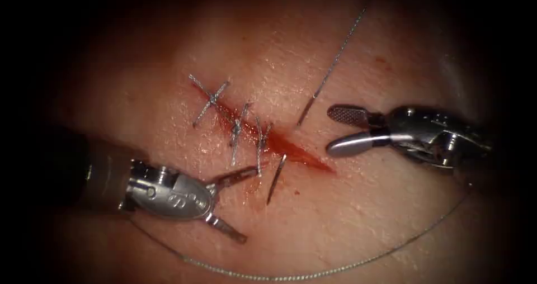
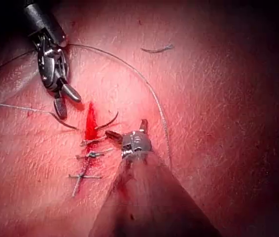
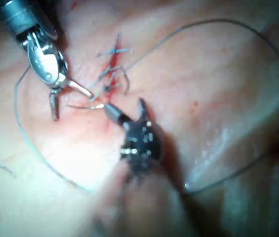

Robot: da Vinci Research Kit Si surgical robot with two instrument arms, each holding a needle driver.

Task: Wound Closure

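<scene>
The left tool (image 1: 238, 206) is seen left of the cut (image 1: 279, 144), its jaws spread and nothing held; the upper jaw lies close to the needle. Three stitches (image 1: 238, 128) are already laid across the cut's upper part. The needle (image 1: 276, 178) is lodged in the tissue (image 1: 358, 217): one end shows left of the cut, the other (image 1: 306, 112) right of it, where the thread (image 1: 341, 46) is attached. The right tool (image 1: 349, 130) is held right of the cut, jaws spread, empty. With neither tool gripping it, the needle could probably shift or back out, and the loose thread looped below could be snagged by a jaw.
</scene>
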